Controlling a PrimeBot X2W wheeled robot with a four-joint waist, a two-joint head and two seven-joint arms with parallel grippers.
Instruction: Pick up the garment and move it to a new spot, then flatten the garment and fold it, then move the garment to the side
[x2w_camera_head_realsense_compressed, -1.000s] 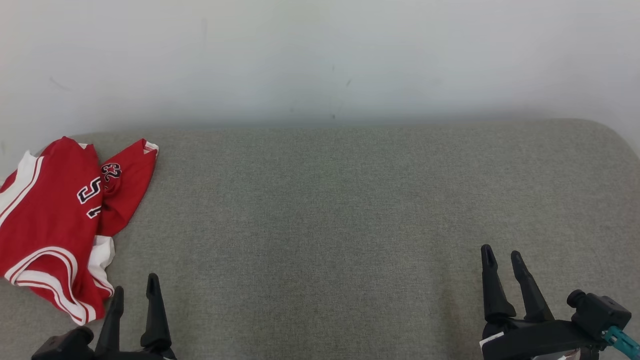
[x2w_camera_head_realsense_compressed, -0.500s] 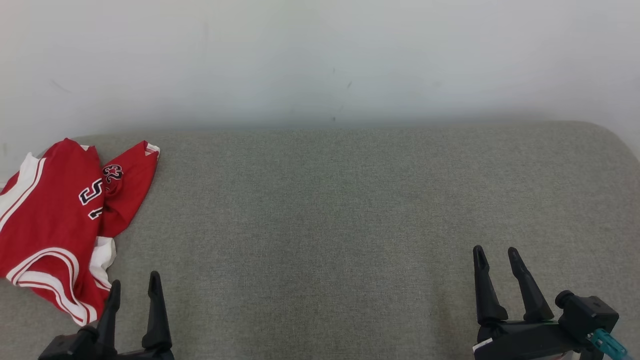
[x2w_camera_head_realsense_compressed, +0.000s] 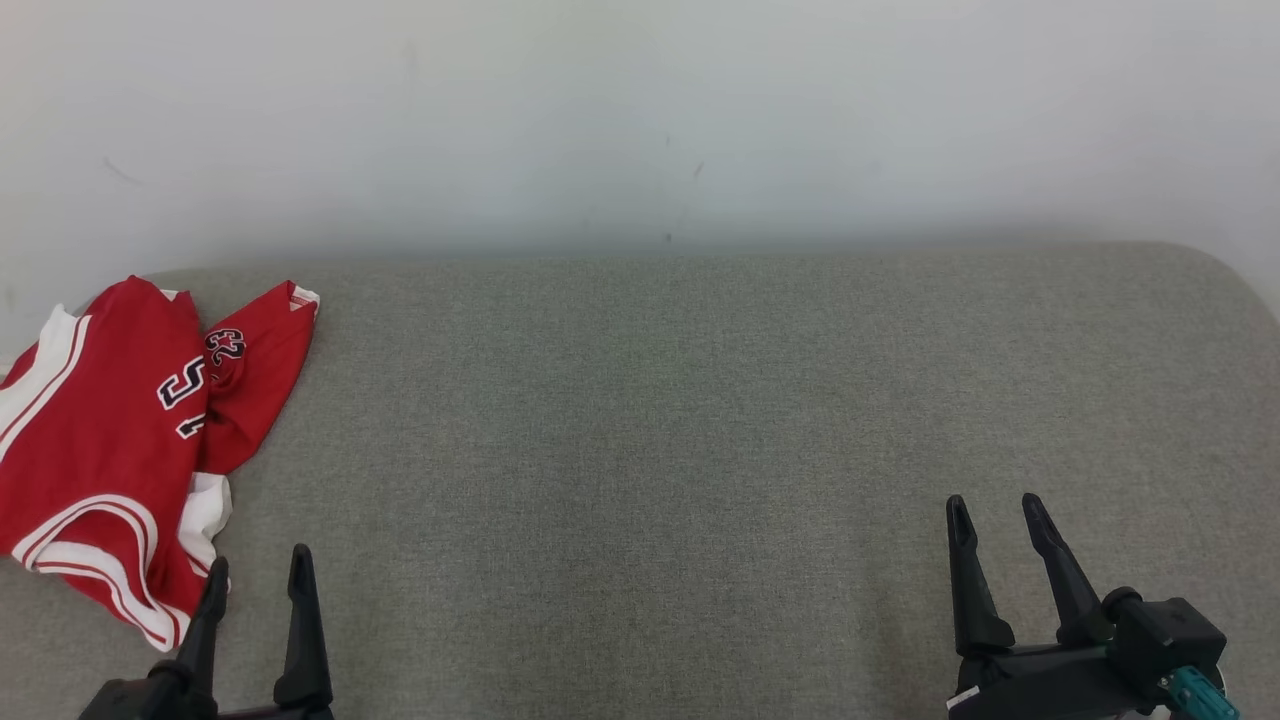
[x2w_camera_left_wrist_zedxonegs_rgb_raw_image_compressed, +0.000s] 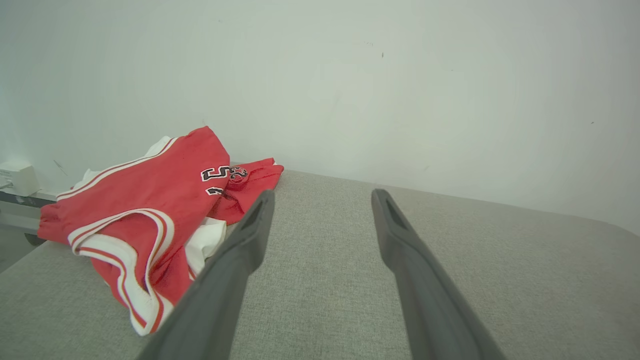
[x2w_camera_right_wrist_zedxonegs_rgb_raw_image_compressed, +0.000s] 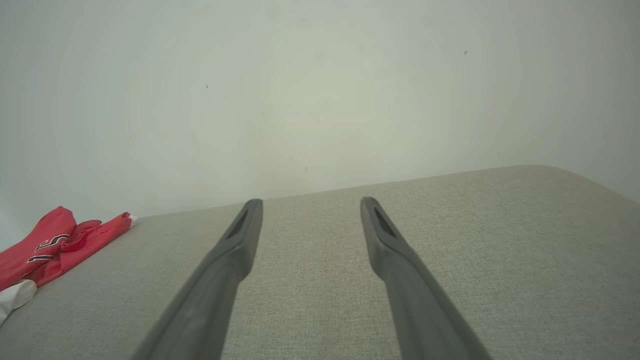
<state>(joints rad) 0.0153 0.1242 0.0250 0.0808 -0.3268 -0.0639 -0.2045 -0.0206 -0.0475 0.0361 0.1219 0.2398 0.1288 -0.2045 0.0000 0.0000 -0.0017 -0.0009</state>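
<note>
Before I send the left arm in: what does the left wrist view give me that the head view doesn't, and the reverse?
Left wrist view adds a pale box off the edge of the grey surface, beside the red jersey. Head view adds the right gripper, open and empty, far across from the jersey. Both share the crumpled red jersey at the left end and the open left gripper close by its near hem.

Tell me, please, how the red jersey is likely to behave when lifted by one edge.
The red jersey will probably hang limp, since it lies crumpled in soft folds. It looks thin, so likely light. Pushed across the grey surface, it would probably bunch rather than slide.
</note>
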